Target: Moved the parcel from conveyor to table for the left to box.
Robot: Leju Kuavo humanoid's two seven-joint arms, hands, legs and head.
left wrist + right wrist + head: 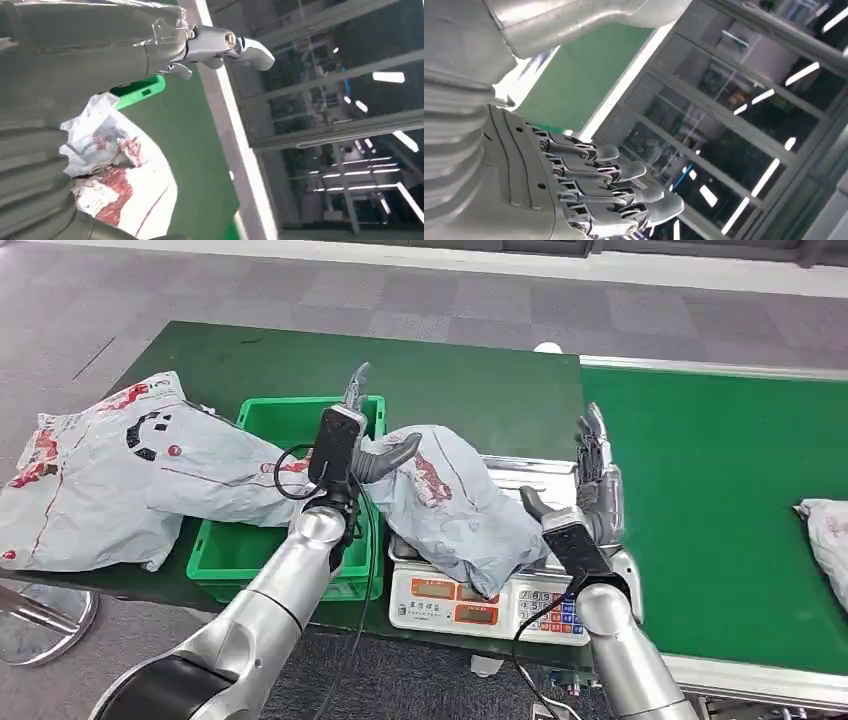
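The grey parcel [450, 505] was lying on the weighing scale [480, 595] at the table's front edge, right next to the green bin [262, 545] and partly hanging over it. The robot's left hand [362, 440] was up against the parcel's left side with its thumb resting on top, holding nothing, fingers apart. The right hand [592, 480] stood just off the parcel's right side, fingers straight and spread, not gripping anything, and another parcel [828, 530] sat further along the green conveyor [720, 470].

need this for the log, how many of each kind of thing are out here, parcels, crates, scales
grey parcels: 4 (on the scale, two on the left table, conveyor edge)
green crates: 1
weighing scales: 1
total: 6
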